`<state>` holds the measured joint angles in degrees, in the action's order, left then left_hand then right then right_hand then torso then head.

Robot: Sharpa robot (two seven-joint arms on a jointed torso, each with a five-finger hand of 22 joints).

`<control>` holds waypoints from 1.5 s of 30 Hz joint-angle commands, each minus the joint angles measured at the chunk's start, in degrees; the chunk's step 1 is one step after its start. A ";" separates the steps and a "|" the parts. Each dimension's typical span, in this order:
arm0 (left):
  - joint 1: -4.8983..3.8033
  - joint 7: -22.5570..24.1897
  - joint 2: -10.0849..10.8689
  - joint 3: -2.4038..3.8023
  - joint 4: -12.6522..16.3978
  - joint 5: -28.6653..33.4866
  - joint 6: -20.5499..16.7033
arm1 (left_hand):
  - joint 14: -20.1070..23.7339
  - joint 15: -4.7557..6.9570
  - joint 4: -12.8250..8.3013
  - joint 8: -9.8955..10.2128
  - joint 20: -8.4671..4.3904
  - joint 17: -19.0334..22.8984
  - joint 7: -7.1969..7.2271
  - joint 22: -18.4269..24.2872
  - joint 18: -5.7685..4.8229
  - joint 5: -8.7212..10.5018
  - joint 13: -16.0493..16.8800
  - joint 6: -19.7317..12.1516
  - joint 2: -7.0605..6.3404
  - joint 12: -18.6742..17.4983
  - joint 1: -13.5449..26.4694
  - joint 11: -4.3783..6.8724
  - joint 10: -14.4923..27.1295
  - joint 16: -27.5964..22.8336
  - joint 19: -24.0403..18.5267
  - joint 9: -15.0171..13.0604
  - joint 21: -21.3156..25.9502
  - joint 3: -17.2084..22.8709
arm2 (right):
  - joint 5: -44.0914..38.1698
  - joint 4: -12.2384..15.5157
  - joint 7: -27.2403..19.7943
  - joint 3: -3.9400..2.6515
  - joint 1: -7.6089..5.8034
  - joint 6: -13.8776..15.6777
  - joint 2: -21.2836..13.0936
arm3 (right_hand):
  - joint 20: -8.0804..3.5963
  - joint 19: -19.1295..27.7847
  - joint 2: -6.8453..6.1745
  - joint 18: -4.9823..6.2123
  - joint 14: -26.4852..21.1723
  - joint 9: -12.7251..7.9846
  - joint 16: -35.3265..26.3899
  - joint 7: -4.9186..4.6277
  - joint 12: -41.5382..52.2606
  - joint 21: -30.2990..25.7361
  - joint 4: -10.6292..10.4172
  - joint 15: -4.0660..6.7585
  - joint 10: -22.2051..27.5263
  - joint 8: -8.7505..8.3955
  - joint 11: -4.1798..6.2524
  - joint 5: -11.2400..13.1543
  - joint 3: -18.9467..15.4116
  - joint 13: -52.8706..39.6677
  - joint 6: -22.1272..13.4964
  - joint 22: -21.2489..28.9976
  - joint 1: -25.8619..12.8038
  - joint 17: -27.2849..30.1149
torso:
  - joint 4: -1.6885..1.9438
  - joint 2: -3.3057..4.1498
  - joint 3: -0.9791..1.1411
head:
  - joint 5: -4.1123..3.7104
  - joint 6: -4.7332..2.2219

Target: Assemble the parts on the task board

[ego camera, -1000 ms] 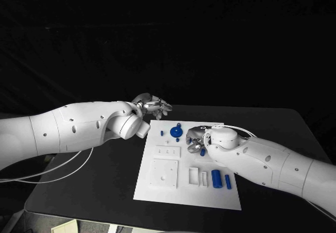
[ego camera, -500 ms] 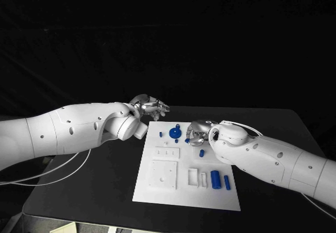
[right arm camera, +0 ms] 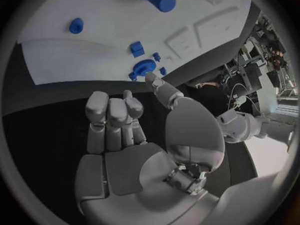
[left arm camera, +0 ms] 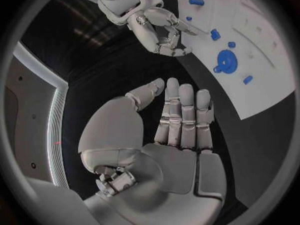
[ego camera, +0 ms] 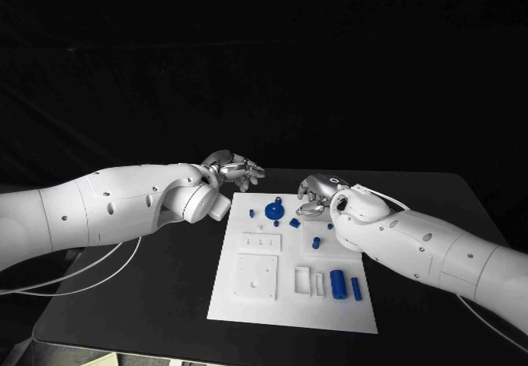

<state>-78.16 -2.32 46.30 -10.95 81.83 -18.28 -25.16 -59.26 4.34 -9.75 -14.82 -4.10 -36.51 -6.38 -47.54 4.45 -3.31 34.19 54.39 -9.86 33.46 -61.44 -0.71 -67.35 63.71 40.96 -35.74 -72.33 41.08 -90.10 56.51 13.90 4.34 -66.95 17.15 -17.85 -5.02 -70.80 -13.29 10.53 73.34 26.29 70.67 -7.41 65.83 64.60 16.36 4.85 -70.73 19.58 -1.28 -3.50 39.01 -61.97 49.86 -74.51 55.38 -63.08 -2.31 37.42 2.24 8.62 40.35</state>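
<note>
The white task board (ego camera: 288, 305) lies in the middle of the table. At its far end sits a blue gear (ego camera: 276, 209) with small blue pieces (ego camera: 295, 223) beside it. Another small piece (ego camera: 316, 242) lies further in, and a thick blue cylinder (ego camera: 338, 282) and a thin one (ego camera: 356, 288) rest near the right edge. My right hand (ego camera: 319, 191) hovers over the board's far right corner, fingers loosely bent, holding nothing. My left hand (ego camera: 234, 169) hangs off the far left corner. Its fingers (left arm camera: 181, 115) are loosely curled and close together, and it is empty. The gear (right arm camera: 144, 66) sits just past my right thumb.
The board has raised white blocks and slots (ego camera: 259, 274) on its left half. Black table (ego camera: 132, 297) surrounds the board on every side. A white cable (ego camera: 77, 282) loops under my left arm.
My right hand has lifted off the board's middle and drawn back to the far right corner, leaving the small blue pieces lying uncovered. My left hand has barely shifted.
</note>
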 commanded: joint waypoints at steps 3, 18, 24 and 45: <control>-0.12 0.67 -0.46 0.04 -0.04 -0.26 0.64 | 0.33 0.01 0.05 -0.35 -5.78 -0.08 -0.59 0.06 -0.54 0.19 0.03 0.01 -0.44 -0.32 -0.40 -0.12 0.21 -0.27 -0.46 0.08 0.29 -0.17 | -2.45 -2.30 1.33 0.30 0.92 -0.19 1.74 | 0.27 1.29 -1.45 4.47 -1.36 0.04 -0.79 -0.22 -0.63 -0.88 0.19 0.16 1.75 -0.24 0.18 0.48 -2.63 -0.09 0.44 0.12 -0.67 0.03 | 0.19 0.06 -0.05 | -0.13 -0.09; -0.13 0.40 -0.79 0.04 0.25 -0.26 0.93 | 0.38 -0.02 0.02 -0.38 -5.75 -0.10 -0.62 0.07 -0.56 0.22 0.05 0.00 -0.47 -0.37 -0.42 -0.14 0.24 -0.32 -0.52 0.10 0.29 -0.24 | -4.18 -4.28 1.53 1.25 2.31 -3.26 3.28 | -0.06 2.10 -1.17 4.47 -2.11 0.85 -0.04 0.70 0.54 -0.95 0.06 0.98 3.15 0.47 1.02 0.66 -9.52 -1.22 2.84 -0.06 -1.57 -0.72 | 0.25 0.17 -0.22 | -0.31 -0.02; -0.13 0.43 -0.89 0.05 0.21 -0.26 0.96 | 0.39 -0.03 0.02 -0.39 -5.74 -0.11 -0.62 0.08 -0.57 0.23 0.06 -0.01 -0.48 -0.39 -0.42 -0.15 0.25 -0.33 -0.53 0.11 0.29 -0.26 | -5.04 -4.76 1.76 1.50 2.48 -3.04 3.55 | -0.17 2.16 -0.37 4.47 -2.20 1.27 0.06 1.47 1.04 -0.90 0.11 1.63 2.98 1.35 1.74 0.66 -9.75 -1.74 5.13 -0.10 -0.68 -0.80 | 0.29 0.21 -0.22 | -0.31 0.03; -0.13 0.42 -0.89 0.05 0.77 -0.26 1.01 | 0.39 -0.05 0.06 -0.42 -5.72 -0.15 -0.63 0.09 -0.58 0.22 0.09 -0.01 -0.42 -0.42 -0.41 -0.15 0.23 -0.36 -0.55 0.14 0.28 -0.31 | -3.20 -7.20 -0.25 2.08 2.88 -4.18 4.82 | 0.14 1.99 1.95 4.47 -2.20 0.40 0.10 1.31 1.19 -0.80 -2.83 1.52 2.68 -0.08 1.59 0.59 -3.41 -1.93 5.71 -0.09 1.06 -0.78 | 0.28 0.27 -0.14 | -0.36 0.56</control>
<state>-78.16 -2.40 45.50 -10.95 82.45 -18.35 -24.77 -59.35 4.26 -9.75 -15.04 -3.90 -36.59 -6.67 -47.50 4.45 -3.31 34.19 54.37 -10.10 33.26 -61.68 -0.71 -67.35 63.71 40.75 -35.71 -72.33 41.08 -93.64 49.34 14.75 6.38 -64.14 14.21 -13.17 -4.82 -68.77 -11.68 10.17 71.31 26.78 70.44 -4.60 66.94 63.61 13.44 6.31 -68.01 19.75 0.42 -3.11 35.36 -63.93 54.23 -74.53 56.21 -63.82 -1.99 37.69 2.09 8.18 40.76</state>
